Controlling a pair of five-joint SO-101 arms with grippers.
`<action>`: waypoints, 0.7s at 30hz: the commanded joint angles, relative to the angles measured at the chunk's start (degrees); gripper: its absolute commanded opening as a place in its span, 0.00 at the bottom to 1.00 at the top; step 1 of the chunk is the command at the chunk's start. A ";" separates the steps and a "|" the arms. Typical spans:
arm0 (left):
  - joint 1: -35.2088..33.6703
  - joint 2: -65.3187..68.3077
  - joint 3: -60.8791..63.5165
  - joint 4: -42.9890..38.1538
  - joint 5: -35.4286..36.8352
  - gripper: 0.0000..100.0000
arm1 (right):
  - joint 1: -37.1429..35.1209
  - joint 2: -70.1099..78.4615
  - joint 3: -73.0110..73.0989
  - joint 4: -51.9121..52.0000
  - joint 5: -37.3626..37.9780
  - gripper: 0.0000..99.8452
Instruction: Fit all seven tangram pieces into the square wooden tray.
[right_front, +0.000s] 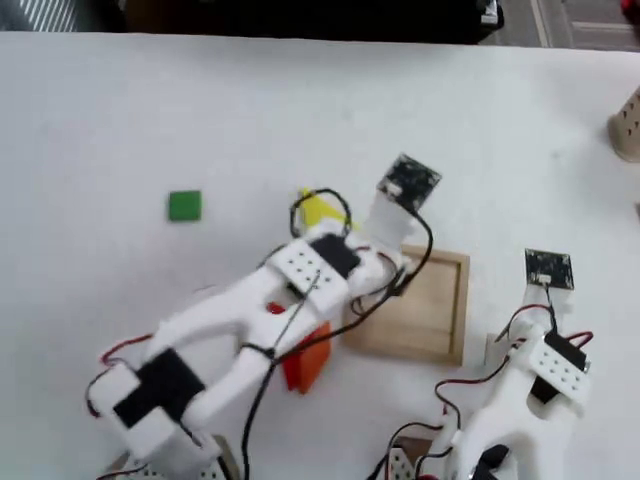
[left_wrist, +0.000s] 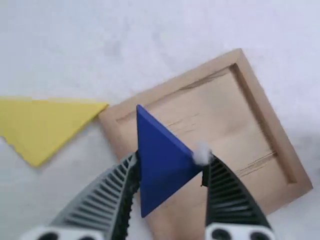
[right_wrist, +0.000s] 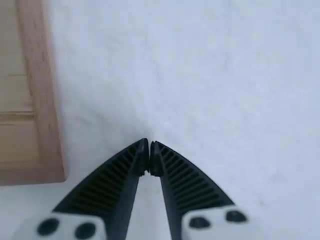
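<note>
My left gripper (left_wrist: 170, 165) is shut on a blue triangle (left_wrist: 162, 160), held just above the left part of the square wooden tray (left_wrist: 260, 125). The tray holds no pieces where it shows. From above, the left arm (right_front: 320, 265) crosses the table with its end at the tray's (right_front: 455, 310) left edge. A yellow triangle (left_wrist: 45, 127) lies on the table beside the tray and peeks out behind the arm as a yellow piece (right_front: 320, 208). My right gripper (right_wrist: 149, 150) is shut on nothing, over bare table just beside the tray's rim (right_wrist: 42, 100).
A green square (right_front: 185, 205) lies alone at the left. An orange piece (right_front: 305, 365) and a red piece (right_front: 275, 308) sit partly under the left arm. The right arm (right_front: 545, 365) stands right of the tray. A beige perforated object (right_front: 625, 125) is at the right edge.
</note>
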 joint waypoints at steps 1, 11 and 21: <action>0.92 4.97 -1.85 -3.08 0.88 0.11 | 0.22 -1.80 -0.44 0.66 0.70 0.02; 3.03 5.41 -3.25 -0.79 -3.43 0.25 | 0.22 -1.80 -0.44 0.66 0.79 0.02; -2.42 -4.79 -3.25 9.67 1.49 0.28 | 0.13 -1.80 -0.44 0.66 0.79 0.02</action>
